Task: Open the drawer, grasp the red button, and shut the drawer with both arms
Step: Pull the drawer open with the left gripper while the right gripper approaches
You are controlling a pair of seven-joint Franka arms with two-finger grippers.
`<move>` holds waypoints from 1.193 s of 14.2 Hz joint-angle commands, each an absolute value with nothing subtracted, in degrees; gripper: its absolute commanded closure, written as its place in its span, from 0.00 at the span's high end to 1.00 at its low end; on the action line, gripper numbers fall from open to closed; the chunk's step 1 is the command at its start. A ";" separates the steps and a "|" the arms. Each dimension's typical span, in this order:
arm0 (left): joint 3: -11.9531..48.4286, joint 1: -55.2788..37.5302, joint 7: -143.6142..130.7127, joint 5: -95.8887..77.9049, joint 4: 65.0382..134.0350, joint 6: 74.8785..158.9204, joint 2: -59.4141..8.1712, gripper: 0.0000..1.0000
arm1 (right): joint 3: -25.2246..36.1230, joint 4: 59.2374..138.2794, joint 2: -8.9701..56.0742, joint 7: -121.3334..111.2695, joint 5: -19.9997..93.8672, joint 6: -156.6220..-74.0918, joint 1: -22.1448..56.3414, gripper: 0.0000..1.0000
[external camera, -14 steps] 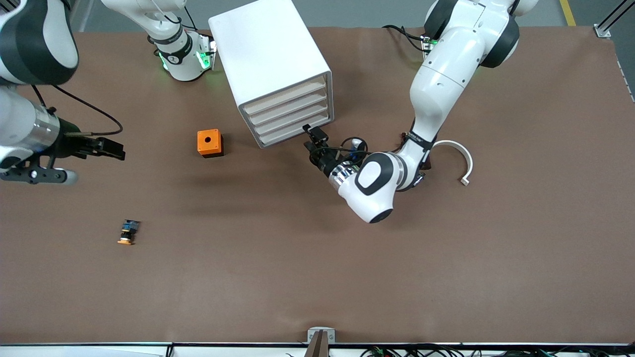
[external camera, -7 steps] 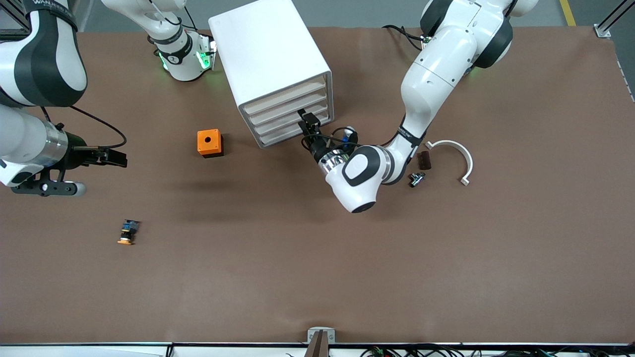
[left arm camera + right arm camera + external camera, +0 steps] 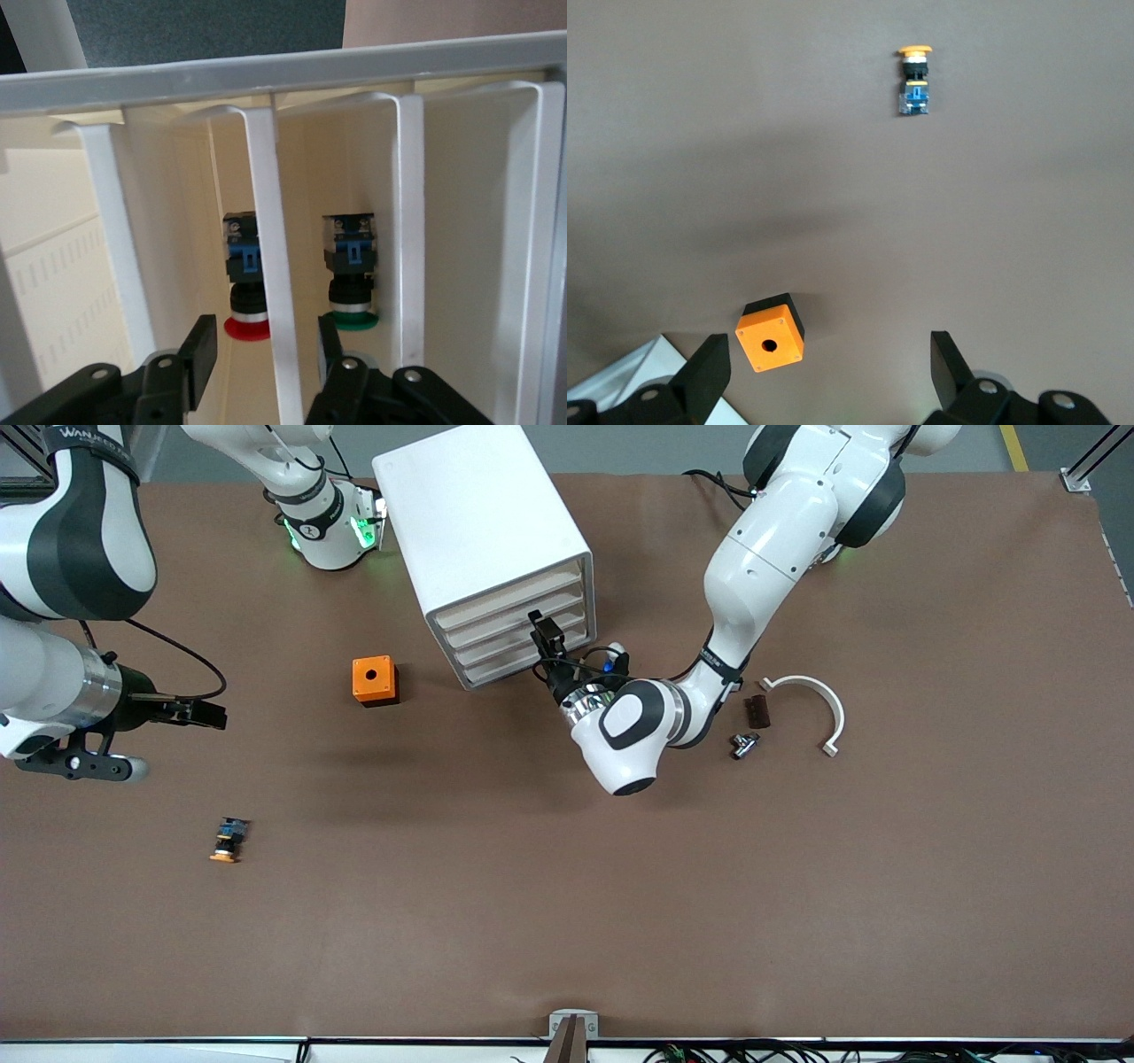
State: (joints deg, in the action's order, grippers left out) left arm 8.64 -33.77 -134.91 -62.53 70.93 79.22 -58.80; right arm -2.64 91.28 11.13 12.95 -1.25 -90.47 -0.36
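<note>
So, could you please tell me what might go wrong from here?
The left gripper straddles one drawer front among four alike; the red-capped button and green-capped button sit either side of it, so it may open the wrong drawer. The right gripper waits open over the table, so the unheld cabinet may slide.

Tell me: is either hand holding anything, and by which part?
Nothing is held. The left hand straddles a drawer front, fingers not closed on it; the right hand hangs open over the table.
</note>
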 commanded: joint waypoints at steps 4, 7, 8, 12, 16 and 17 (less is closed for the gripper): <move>8.61 -35.77 -135.79 -63.37 70.31 78.49 -60.47 0.45 | -3.60 90.79 11.25 26.69 -0.18 -89.47 1.40 1.00; 8.61 -36.12 -135.44 -63.28 70.58 78.49 -60.56 0.32 | -3.60 90.70 11.16 35.12 -0.18 -89.65 4.47 1.00; 8.61 -36.12 -135.44 -63.28 70.58 78.49 -60.56 0.28 | -3.60 90.70 11.16 38.90 -0.18 -89.74 5.53 0.99; 8.61 -36.12 -135.53 -63.63 70.58 78.49 -60.56 0.13 | -3.60 90.61 11.25 50.34 1.66 -90.87 9.84 0.99; 8.61 -35.86 -135.62 -63.89 70.49 78.49 -60.56 0.07 | -3.60 90.79 11.25 53.96 3.52 -91.41 11.86 1.00; 8.70 -35.60 -135.44 -63.98 70.58 78.49 -60.47 0.07 | -3.60 90.79 11.25 55.36 3.52 -91.75 12.21 1.00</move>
